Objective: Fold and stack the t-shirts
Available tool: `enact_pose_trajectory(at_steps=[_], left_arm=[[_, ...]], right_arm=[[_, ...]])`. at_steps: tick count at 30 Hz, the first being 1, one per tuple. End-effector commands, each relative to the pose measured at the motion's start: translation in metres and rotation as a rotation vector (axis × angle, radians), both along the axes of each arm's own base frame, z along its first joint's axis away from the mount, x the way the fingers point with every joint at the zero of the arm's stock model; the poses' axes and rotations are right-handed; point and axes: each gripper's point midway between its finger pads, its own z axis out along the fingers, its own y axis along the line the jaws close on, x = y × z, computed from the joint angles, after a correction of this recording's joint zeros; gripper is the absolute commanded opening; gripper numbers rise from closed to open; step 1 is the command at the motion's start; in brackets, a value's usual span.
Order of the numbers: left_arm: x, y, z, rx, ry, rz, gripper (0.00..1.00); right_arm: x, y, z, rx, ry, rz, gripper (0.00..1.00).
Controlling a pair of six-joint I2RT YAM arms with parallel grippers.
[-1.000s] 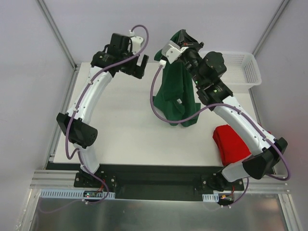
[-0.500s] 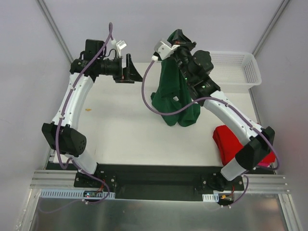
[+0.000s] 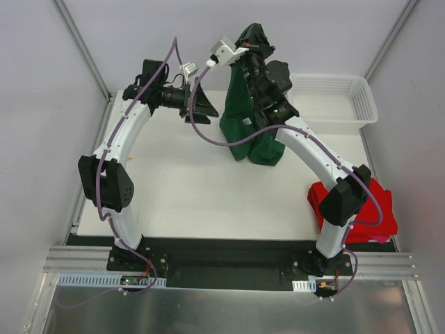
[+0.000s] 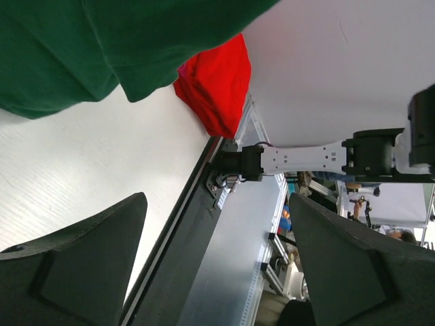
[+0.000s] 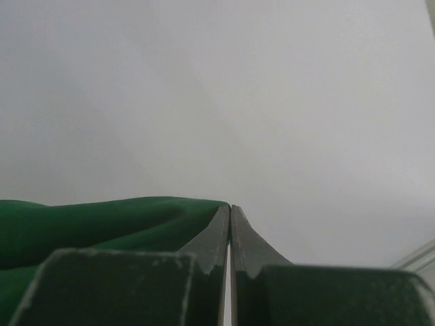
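Hanging from the right gripper (image 3: 252, 40) at upper centre, the dark green t-shirt (image 3: 249, 122) is seen reaching down to the white table (image 3: 174, 181); only the right wrist view shows the fingers pinched on its cloth. The left gripper (image 4: 216, 200) is shown spread wide, empty, the red t-shirt (image 4: 216, 88) beyond. Since a second ago it has been swung nearer the green cloth. A white basket (image 3: 334, 104) is seen upper right, grey walls (image 3: 42, 83) around.

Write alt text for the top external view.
The right hand holds a dark green t-shirt up, hanging over the far side of the table, with the open left hand beside it. A red t-shirt lies at the near right edge.
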Motion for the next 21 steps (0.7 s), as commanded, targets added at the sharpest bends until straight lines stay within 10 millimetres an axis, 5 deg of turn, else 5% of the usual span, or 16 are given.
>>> enact_pose_trajectory(at_steps=[1, 10, 16, 21], left_arm=[[0.008, -0.015, 0.015, -0.063, -0.072, -0.074, 0.86], [0.045, -0.031, 0.0, -0.044, -0.166, -0.087, 0.86], [0.055, -0.02, 0.007, -0.006, -0.289, -0.049, 0.87], [0.057, -0.01, -0.013, 0.039, -0.282, -0.017, 0.87]], right_arm=[[-0.046, -0.033, 0.087, 0.152, -0.204, -0.039, 0.01], [-0.066, -0.028, 0.091, 0.125, -0.189, -0.027, 0.01], [-0.081, -0.021, 0.096, 0.102, -0.198, 0.0, 0.01], [-0.089, -0.019, 0.106, 0.113, -0.215, 0.014, 0.01]])
